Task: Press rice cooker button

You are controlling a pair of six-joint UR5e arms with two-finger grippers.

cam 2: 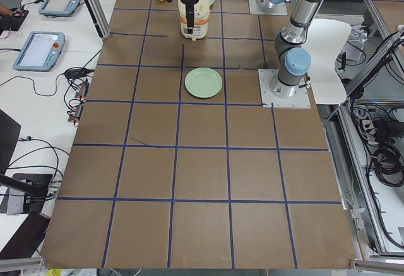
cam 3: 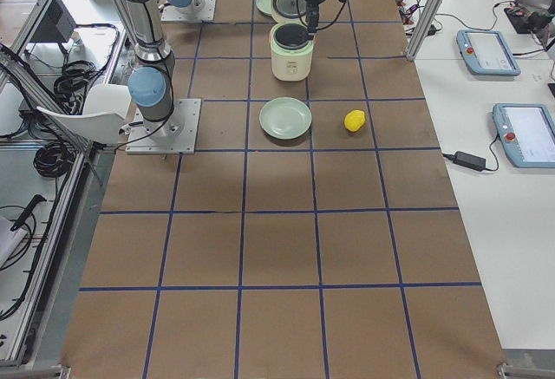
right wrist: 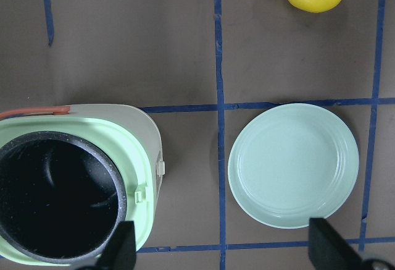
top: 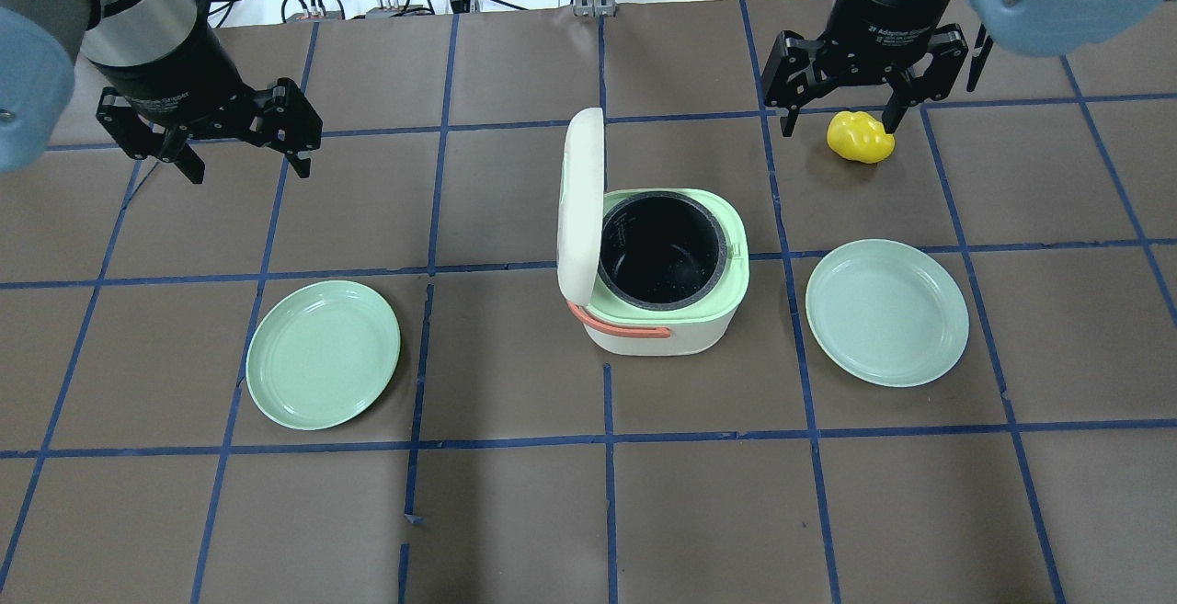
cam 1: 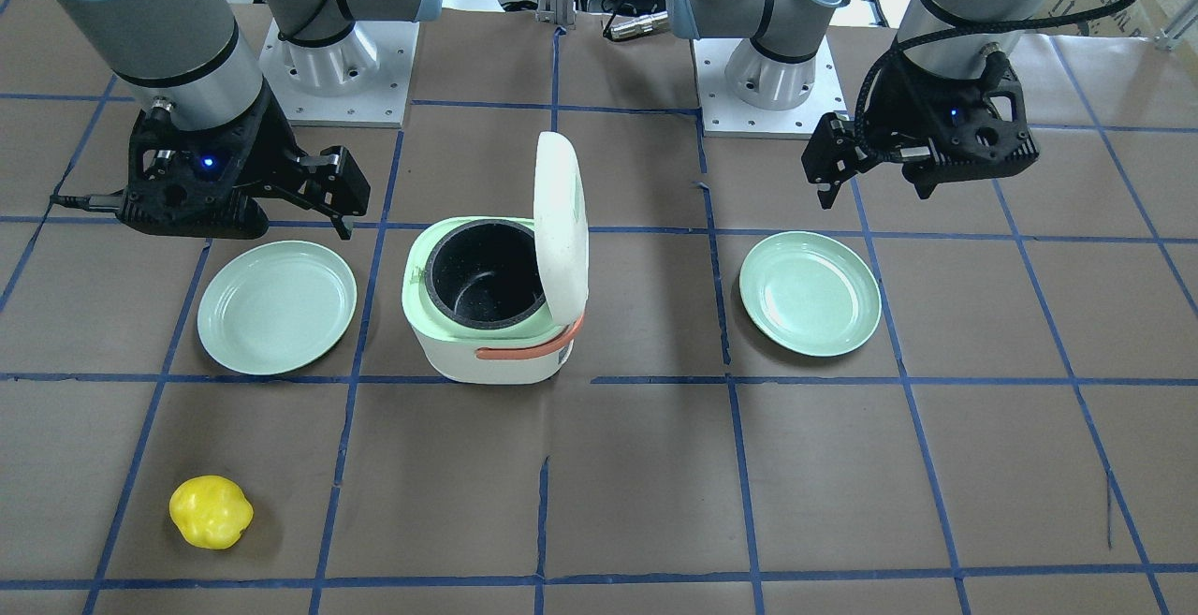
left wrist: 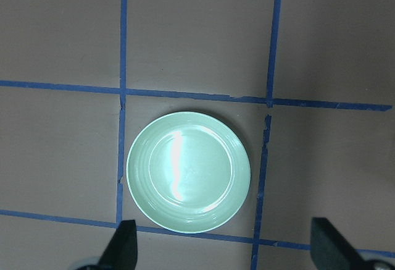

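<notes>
Overhead exterior view is showing the white-and-mint plastic rice cooker [top: 699,333], lid standing open, sitting midway on the brown papered surface [top: 515,356] between both hands. The left hand [top: 248,165] and the right hand [top: 839,126] are hanging spread wide and empty, well apart from it.

Brightly, evenly lit from above. Only faint, soft shadow beside the rice cooker [cam 1: 487,344]. White glare streak across the green plate [left wrist: 188,171] directly beneath the left gripper [left wrist: 225,248]. Sharp on the table below, blurred on the near fingertips [left wrist: 125,249].
</notes>
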